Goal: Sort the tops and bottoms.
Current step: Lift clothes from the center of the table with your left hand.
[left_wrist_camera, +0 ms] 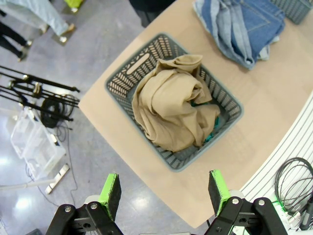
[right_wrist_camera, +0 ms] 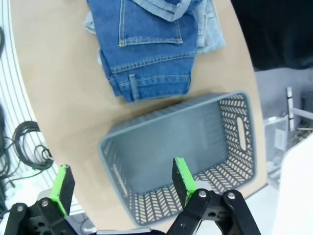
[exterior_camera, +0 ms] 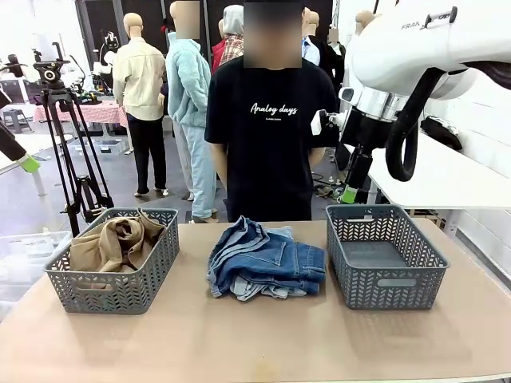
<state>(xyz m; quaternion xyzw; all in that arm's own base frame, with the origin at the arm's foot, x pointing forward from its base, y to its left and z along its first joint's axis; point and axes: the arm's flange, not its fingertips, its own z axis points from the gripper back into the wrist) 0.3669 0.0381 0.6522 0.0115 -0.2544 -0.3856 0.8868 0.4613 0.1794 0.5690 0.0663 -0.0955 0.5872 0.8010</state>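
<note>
Both claws wide open, gripping nothing: left gripper (left_wrist_camera: 163, 193) off to the left of the left basket (left_wrist_camera: 122, 78), right gripper (right_wrist_camera: 122, 178) above the right basket (right_wrist_camera: 234, 142). Tan khaki shirt (left_wrist_camera: 171, 107) in left basket, teal garment (left_wrist_camera: 210, 136) peeking beneath; denim pile (exterior_camera: 267, 263) on table (exterior_camera: 255, 343) between baskets.

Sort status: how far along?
Done: tan shirt sits in the left basket, with the teal top peeking out under it. In hand: nothing; left claw and right claw both hover open. Left: the denim pile lies between the baskets, and the right basket is empty.
</note>
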